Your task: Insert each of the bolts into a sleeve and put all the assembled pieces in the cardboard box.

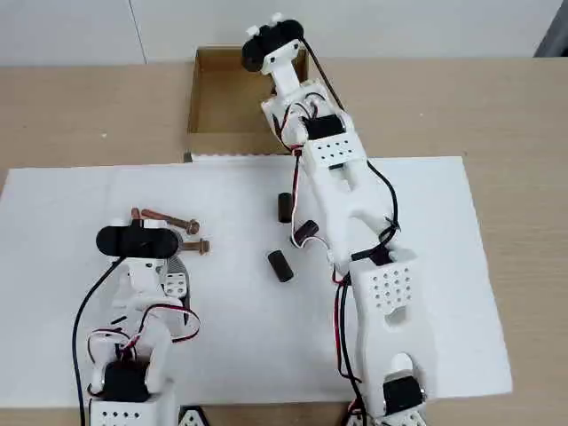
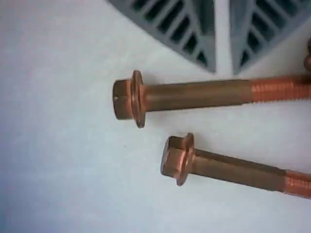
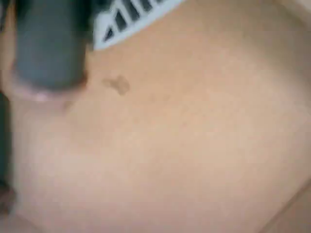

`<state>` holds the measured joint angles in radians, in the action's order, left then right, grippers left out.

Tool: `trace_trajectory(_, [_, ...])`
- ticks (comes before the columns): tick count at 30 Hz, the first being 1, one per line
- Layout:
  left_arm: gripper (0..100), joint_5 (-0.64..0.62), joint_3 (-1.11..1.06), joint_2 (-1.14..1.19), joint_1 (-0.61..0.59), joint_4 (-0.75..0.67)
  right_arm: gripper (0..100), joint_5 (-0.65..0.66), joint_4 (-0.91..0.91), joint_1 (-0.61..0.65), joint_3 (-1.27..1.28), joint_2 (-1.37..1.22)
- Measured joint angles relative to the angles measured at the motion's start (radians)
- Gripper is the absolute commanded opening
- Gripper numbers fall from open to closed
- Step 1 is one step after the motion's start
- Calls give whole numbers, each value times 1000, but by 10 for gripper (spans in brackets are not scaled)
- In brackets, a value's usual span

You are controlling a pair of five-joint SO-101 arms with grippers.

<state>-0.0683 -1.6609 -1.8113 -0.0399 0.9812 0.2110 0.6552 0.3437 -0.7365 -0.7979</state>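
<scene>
Fingers on the right gripper [image 1: 272, 49] looked closed around a dark sleeve [image 3: 48, 43], one ribbed grey finger [image 3: 127, 17] against its side, though the wrist view was too soft for me to swear the grip was firm, or that the pale rim at the sleeve's end was a bolt head. That was my main worry: if a bolt sat only loosely inside, tipping the piece on release could let it slide out and leave two loose parts on the floor of the cardboard box [image 1: 206, 93], just above which the piece hung. The left gripper [image 2: 222, 67] had its fingers [image 2: 192, 34] all but closed, a thin slit of paper showing between them and nothing held, poised just beside the shank of the nearer bolt [image 2: 194, 94], with a second bolt [image 2: 218, 162] lying alongside, near but apart. Going down that narrow, I judged the tips would shove the bolt rather than straddle it, and a roll could knock it into its neighbour. Outward from there, the right arm [image 1: 342, 177] lay stretched long across the white paper [image 1: 80, 204] to the box, passing just beside three spare sleeves [image 1: 280, 265], which it could sweep on any retreat. The left arm [image 1: 142, 293] sat folded short, wrist turned down at the paper.
</scene>
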Motion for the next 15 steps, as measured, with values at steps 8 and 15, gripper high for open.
trace_trajectory(8, [6,0,0,0,0,0,86,0,72,0,-52,2])
trace_trajectory(15, [6,0,0,0,0,0,86,0,338,0,-107,92])
